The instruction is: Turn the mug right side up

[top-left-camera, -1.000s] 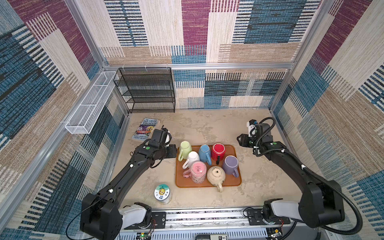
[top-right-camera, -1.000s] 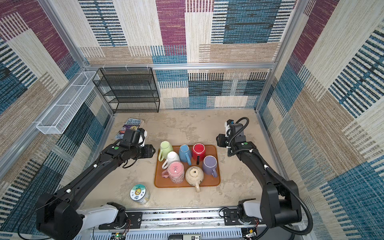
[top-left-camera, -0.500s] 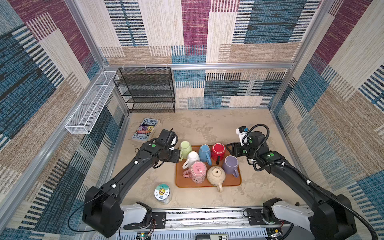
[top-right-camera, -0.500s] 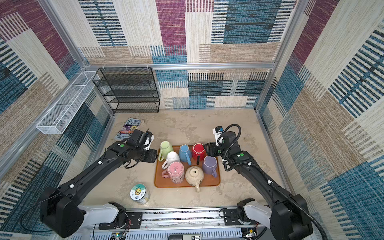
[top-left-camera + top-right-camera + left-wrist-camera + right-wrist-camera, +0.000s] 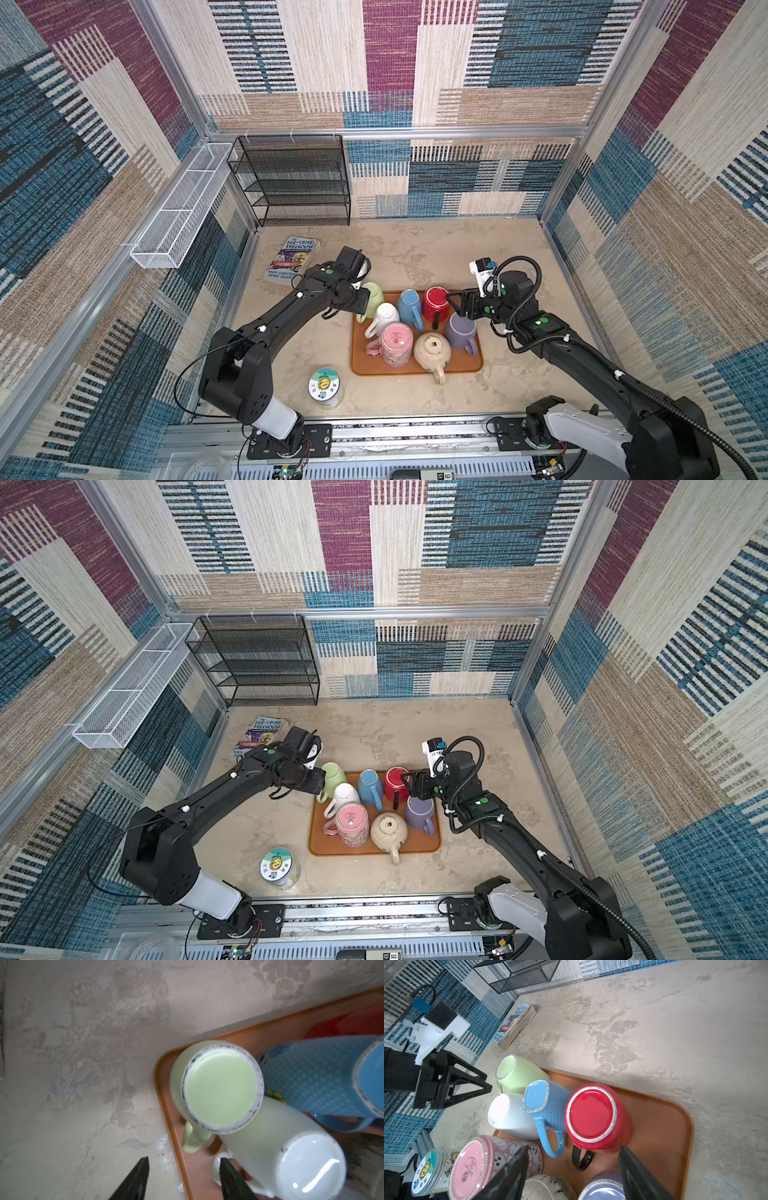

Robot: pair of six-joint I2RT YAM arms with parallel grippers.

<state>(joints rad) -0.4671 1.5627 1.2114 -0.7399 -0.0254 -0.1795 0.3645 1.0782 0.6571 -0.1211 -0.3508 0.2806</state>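
Seven mugs stand inverted, bases up, on the orange tray (image 5: 478,368). Back row, left to right in both top views:
- green mug (image 5: 373,295), at the tray's back-left corner
- blue mug (image 5: 409,304), with white dots and a flower print
- red mug (image 5: 436,300), with a black handle

The white mug (image 5: 386,318) stands just in front of the green and blue ones.

Front row:
- pink mug (image 5: 397,345), with a cartoon print and its handle to the left
- cream mug (image 5: 432,353), with its handle projecting over the tray's front rim
- purple mug (image 5: 461,332), at the right

Speckled foot rings show on the green, blue and red bases.
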